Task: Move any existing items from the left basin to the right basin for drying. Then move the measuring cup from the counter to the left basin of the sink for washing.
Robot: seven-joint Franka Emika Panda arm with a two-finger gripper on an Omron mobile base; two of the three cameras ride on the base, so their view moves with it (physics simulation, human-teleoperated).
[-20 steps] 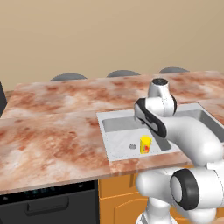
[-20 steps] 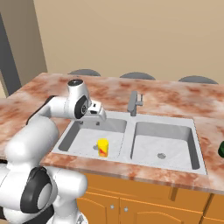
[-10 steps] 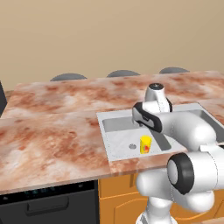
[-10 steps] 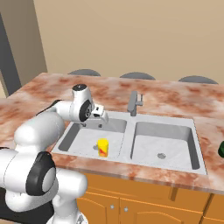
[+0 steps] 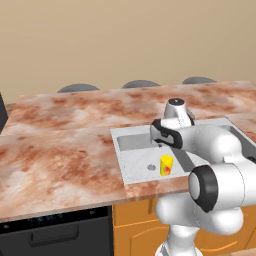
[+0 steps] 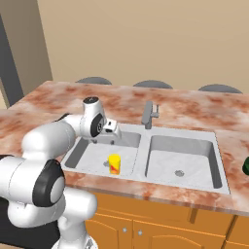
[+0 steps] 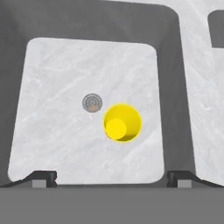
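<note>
Hovering over the left basin (image 6: 87,151), the gripper (image 7: 111,177) points straight down, its jaws spread wide and nothing between them. From the hand camera the two dark fingertips (image 7: 43,177) sit far apart at the bottom edge, framing the basin floor. The arm (image 5: 200,145) bends forward from the base, elbow high, wrist folded down above the back part of the basin.

The yellow carton (image 6: 114,164) stands upright on the floor of the left basin, just beside the round drain (image 7: 92,103) and apart from the basin walls. Seen from straight above, it reads as a yellow circle with a smaller lighter circle inside; its red mark shows on the side in both base views. The gripper is above it, not touching.

The right basin (image 6: 182,160) lies past the faucet (image 6: 150,115). In the left base view the arm covers most of that basin and the faucet. At the right edge of the right base view a dark green shape (image 6: 246,165) sits on the counter (image 5: 65,150), cut off by the frame; too little shows to make out its form.
</note>
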